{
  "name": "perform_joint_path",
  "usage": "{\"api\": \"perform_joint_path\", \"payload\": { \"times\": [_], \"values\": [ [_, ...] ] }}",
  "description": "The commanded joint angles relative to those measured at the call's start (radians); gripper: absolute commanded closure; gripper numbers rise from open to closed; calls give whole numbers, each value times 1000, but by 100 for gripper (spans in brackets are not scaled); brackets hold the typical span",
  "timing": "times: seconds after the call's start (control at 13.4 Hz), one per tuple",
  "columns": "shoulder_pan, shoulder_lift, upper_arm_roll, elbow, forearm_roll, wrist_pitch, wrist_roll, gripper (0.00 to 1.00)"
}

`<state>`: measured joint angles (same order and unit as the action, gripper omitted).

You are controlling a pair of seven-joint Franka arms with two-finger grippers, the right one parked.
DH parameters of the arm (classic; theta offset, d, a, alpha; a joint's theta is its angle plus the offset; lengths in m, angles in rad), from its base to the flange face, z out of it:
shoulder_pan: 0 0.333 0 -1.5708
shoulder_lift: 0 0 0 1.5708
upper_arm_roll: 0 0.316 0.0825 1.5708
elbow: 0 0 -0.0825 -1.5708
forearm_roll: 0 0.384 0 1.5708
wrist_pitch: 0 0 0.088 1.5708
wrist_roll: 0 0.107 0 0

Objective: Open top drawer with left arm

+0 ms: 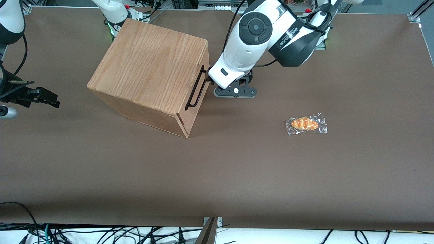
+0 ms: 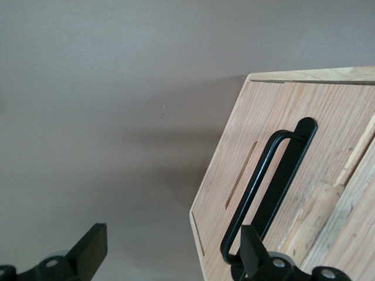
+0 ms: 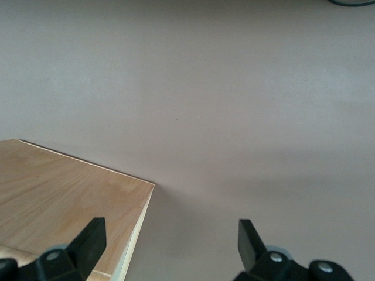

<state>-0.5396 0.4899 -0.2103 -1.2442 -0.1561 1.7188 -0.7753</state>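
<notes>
While the top drawer sits flush in its cabinet, upper left of centre in the front view:
End effector: fingers spread wide, at the handle, one finger beside the bar.
Left arm: top centre.
Wrapped bread: right of centre on bench.

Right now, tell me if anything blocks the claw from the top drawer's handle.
Nothing visible does. The open claw sits right at the top drawer front, one finger already against the black handle.
</notes>
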Motion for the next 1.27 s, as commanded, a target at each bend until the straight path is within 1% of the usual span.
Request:
{"api": "perform_joint_path", "payload": {
  "times": [0.0,0.22,0.75,1.19],
  "values": [
    [-34,48,9,46,-23,39,-38,0],
    [-40,71,9,46,-42,74,-33,0],
    [-59,127,9,48,-42,145,-9,0],
    [-57,130,9,40,-42,154,51,0]
  ]
}}
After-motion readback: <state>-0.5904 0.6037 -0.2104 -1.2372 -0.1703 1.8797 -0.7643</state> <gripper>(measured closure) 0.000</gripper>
